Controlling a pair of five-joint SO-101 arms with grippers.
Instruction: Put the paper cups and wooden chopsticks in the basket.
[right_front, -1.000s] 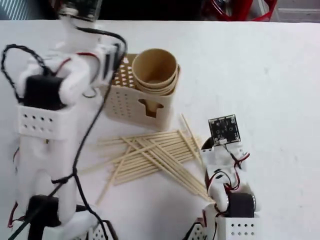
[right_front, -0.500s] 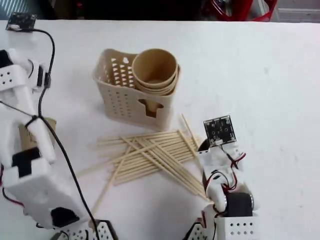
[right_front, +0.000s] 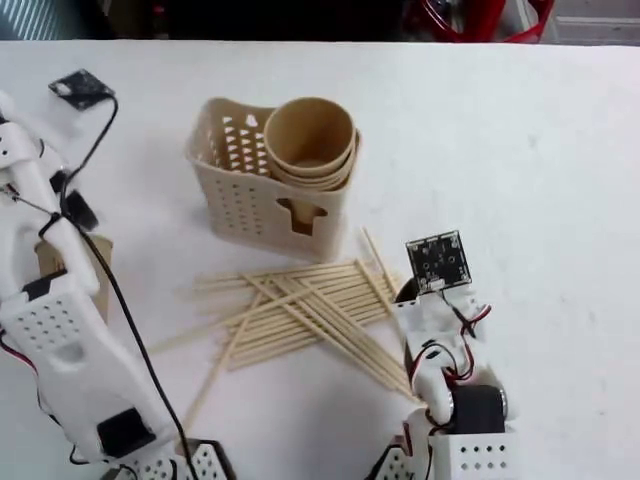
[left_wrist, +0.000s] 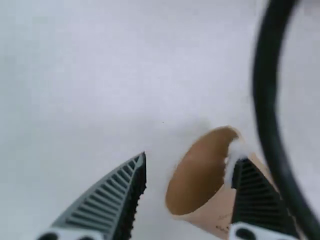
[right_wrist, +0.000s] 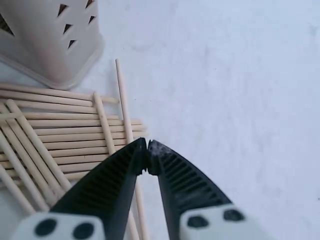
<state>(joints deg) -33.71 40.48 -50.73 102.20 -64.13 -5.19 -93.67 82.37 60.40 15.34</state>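
Observation:
A tan paper cup (left_wrist: 200, 187) lies on its side on the white table. My left gripper (left_wrist: 191, 162) is open above it, one finger close against its rim, the other apart from it. From above, the left arm (right_front: 60, 330) covers most of that cup (right_front: 45, 262) at the table's left edge. The beige basket (right_front: 250, 205) holds a stack of paper cups (right_front: 310, 140). Wooden chopsticks (right_front: 300, 315) lie in a loose pile in front of the basket. My right gripper (right_wrist: 147, 146) is shut and empty, just above the pile's right end (right_wrist: 75, 135).
The right arm (right_front: 445, 340) stands at the front edge beside the chopsticks. A black cable (left_wrist: 272, 115) hangs near the left gripper. The table's right half is bare white surface. Dark and red items lie beyond the far edge.
The left arm has swung from over the basket to the table's left side and come down over the lying cup. The right arm shifted only slightly.

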